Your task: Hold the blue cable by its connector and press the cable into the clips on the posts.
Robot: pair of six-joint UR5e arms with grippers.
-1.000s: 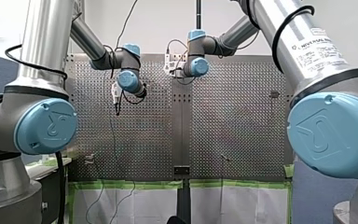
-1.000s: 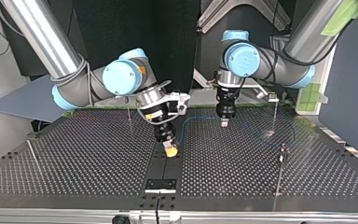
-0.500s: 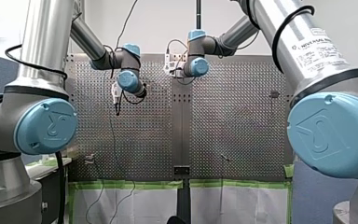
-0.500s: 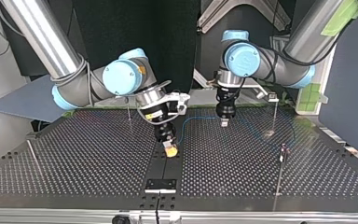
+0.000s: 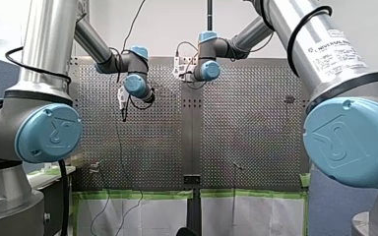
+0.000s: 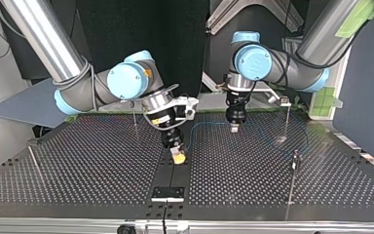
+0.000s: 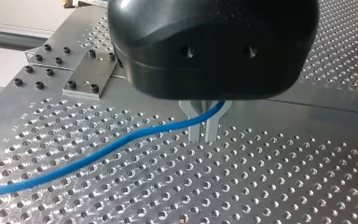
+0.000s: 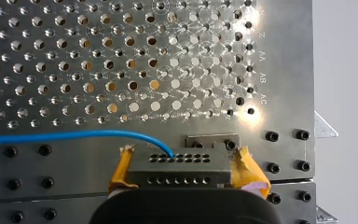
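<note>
The thin blue cable (image 6: 209, 124) runs across the perforated table (image 6: 87, 165). In the right wrist view, my right gripper (image 8: 185, 173) is shut with its yellow pads (image 8: 121, 168) on the grey connector (image 8: 182, 163), from which the cable (image 8: 74, 136) leads away. In the top view this gripper (image 6: 177, 157) is low over the table's middle seam. My left gripper (image 7: 203, 133) has its metal fingers shut on the cable (image 7: 121, 144), just above the table, and stands further back (image 6: 233, 127). Thin posts (image 6: 288, 114) (image 6: 294, 170) rise at the top view's right, the cable running to one of them.
Two more posts (image 6: 134, 114) (image 6: 35, 163) stand at the top view's left. A black plate (image 6: 168, 193) is bolted at the table's near edge in the top view. A bolted plate (image 7: 86, 77) lies beyond my left gripper.
</note>
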